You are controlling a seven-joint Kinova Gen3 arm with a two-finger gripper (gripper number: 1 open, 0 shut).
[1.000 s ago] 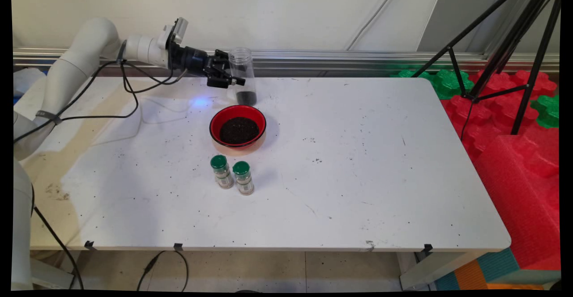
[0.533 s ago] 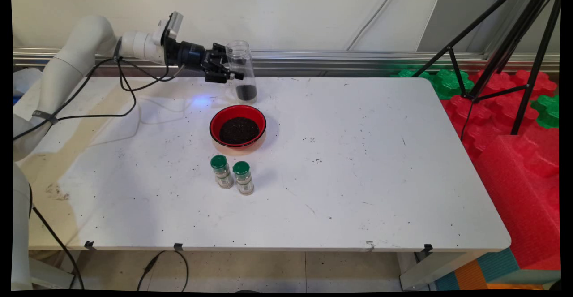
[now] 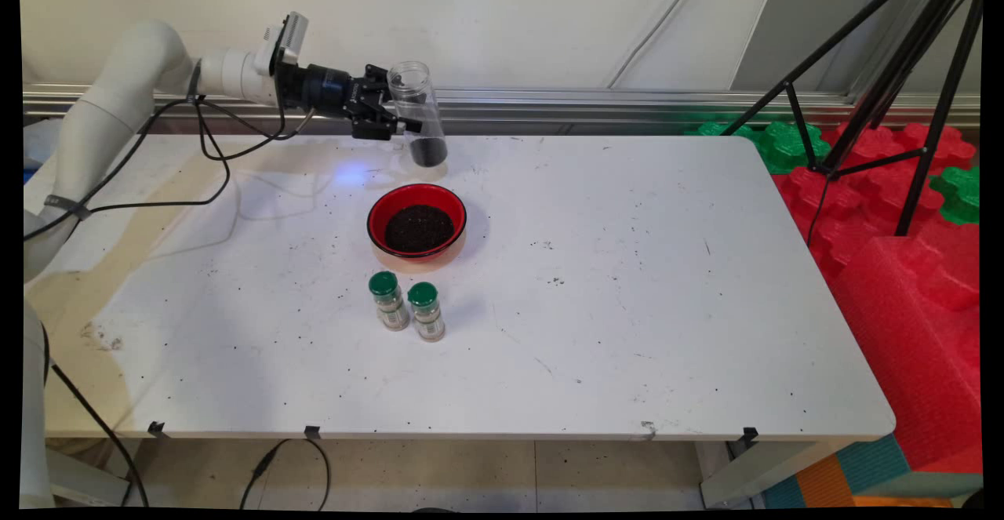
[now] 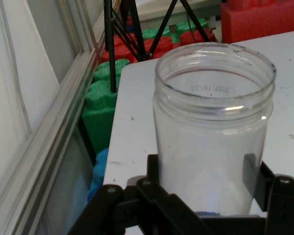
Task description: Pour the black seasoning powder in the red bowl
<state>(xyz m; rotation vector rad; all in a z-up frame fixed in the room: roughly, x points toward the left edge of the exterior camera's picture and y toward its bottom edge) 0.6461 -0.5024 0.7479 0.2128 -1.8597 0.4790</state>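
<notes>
My gripper is shut on a clear plastic jar, held off the table at the far side and tilted slightly. The jar has no lid and holds a little dark granular stuff at its bottom. In the hand view the jar fills the middle, its open mouth facing up, with my black fingers clamped on both sides of it. Just in front of the jar on the table sits a red bowl filled with dark grains.
Two small spice jars with green lids stand side by side nearer the front than the bowl. A black tripod and red and green foam blocks lie off the table's right end. Dark specks dot the white table.
The jar has risen off the table in my gripper and moved slightly left and up, tilting a little.
</notes>
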